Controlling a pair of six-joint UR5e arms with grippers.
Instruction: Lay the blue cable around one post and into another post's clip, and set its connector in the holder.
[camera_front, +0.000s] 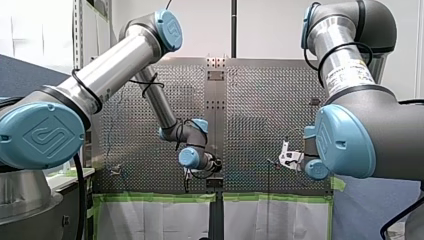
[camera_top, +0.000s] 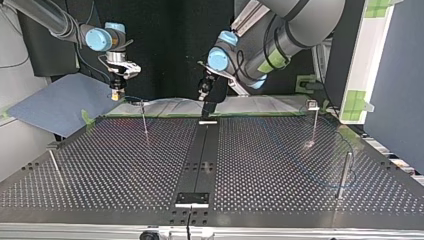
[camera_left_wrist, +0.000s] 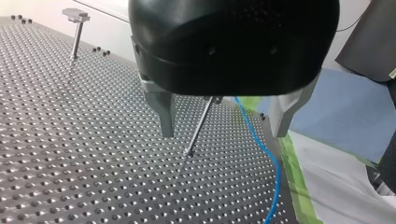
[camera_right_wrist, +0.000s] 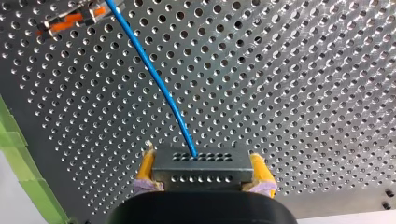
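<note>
In the right wrist view my right gripper (camera_right_wrist: 202, 159), with yellow pads, is shut on a dark connector block (camera_right_wrist: 201, 170). The blue cable (camera_right_wrist: 154, 79) leaves the block and runs over the perforated table to an orange clip (camera_right_wrist: 70, 21). At the top view's left this gripper (camera_top: 117, 94) hangs beside a thin post (camera_top: 144, 119). My left gripper (camera_left_wrist: 224, 134) is open above the table. A slim post (camera_left_wrist: 198, 128) stands between its metal fingers (camera_left_wrist: 164, 114), untouched, and the cable (camera_left_wrist: 264, 149) runs past just beside them. In the top view it (camera_top: 206, 100) hovers over the centre strip.
More posts stand on the table: one with a clip top (camera_top: 314, 120), a plain one (camera_top: 345, 172) and a leaning rod (camera_top: 55, 165). A small bracket (camera_top: 191, 199) sits on the centre strip (camera_top: 200, 160). Green tape (camera_left_wrist: 296, 177) marks the table's edge.
</note>
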